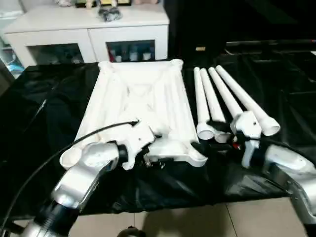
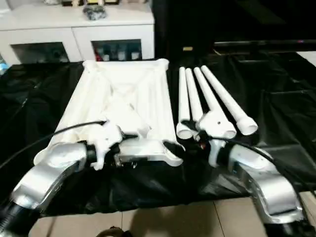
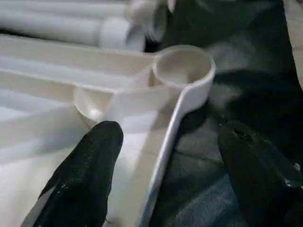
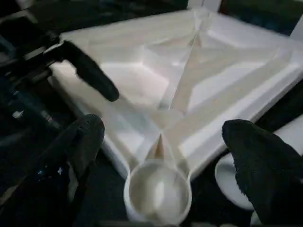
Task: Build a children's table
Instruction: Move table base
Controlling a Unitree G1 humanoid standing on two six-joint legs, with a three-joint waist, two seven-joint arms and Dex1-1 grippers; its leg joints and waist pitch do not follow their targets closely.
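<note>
1. Nearest, the left gripper (image 3: 165, 175) hovered wide open over the tabletop's (image 1: 140, 106) near edge; the right gripper (image 4: 161, 156) gaped by its near-right socket (image 4: 158, 191).
2. The tabletop lay ribs-up on a black cloth (image 1: 39, 123).
3. Four legs (image 1: 224, 101) lay right of it.

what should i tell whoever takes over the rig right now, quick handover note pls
Left gripper: open, holding nothing, its fingers straddling the tabletop's near edge beside the near right corner socket.
Right gripper: open, holding nothing, hovering over that same socket, by the wide ends of the legs.
Tabletop: lying ribbed underside up on the black cloth.
Legs: four, lying side by side on the cloth to the right of the tabletop, wide ends toward the robot.
Done: parts laid out; no leg fitted.
Left: pick up each leg and seat it in a corner socket, four in all, then presumably turn the table upright.
</note>
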